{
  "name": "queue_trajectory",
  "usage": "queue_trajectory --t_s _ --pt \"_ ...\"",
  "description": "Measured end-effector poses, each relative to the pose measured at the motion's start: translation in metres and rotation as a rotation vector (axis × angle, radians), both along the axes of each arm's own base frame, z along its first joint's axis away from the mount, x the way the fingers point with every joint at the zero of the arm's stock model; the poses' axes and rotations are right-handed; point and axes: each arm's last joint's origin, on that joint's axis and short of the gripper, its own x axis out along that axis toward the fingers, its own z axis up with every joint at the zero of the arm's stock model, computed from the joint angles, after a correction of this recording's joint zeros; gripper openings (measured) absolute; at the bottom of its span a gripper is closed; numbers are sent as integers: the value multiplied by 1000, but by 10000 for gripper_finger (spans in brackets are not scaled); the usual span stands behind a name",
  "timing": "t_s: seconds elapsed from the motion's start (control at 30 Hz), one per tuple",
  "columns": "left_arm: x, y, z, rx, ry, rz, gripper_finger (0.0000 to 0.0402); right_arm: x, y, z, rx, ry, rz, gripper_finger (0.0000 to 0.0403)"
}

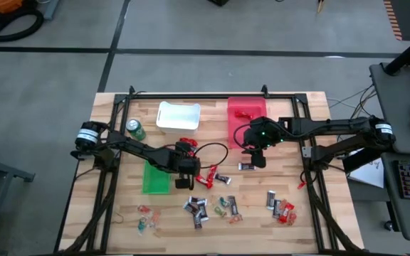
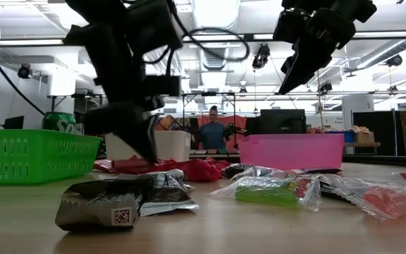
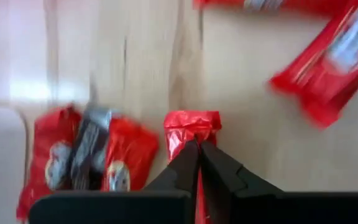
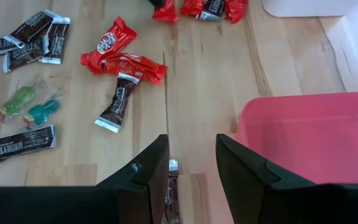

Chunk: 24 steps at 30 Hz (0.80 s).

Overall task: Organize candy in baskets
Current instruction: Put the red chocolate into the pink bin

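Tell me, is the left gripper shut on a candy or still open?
Shut on a red-wrapped candy. In the left wrist view the left gripper has its fingertips pressed together, pinching the wrapper's end.

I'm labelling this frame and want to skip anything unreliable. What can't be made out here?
- Left gripper: shut on a red wrapper, its lower part hidden behind the fingers.
- Red basket: contents cut off, right wrist view.
- Green basket: contents hidden by its wall, low view.

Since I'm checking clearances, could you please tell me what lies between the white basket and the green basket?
In the high view, the left arm crosses between the white basket and green basket; otherwise only bare wood.
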Motion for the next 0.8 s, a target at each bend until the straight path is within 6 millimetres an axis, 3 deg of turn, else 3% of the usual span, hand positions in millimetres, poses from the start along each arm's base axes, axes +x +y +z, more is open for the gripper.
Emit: queue_trajectory --t_s 0.17,0.4,0.8 --pt "7 -4 17 -74 -139 -27 0 0 0 0 2 0 -2 123" --pt "4 -5 35 -79 -208 -45 0 0 0 0 3 1 -3 123" --pt "3 -5 19 -69 -138 -42 0 -1 0 -3 24 10 -22 123"
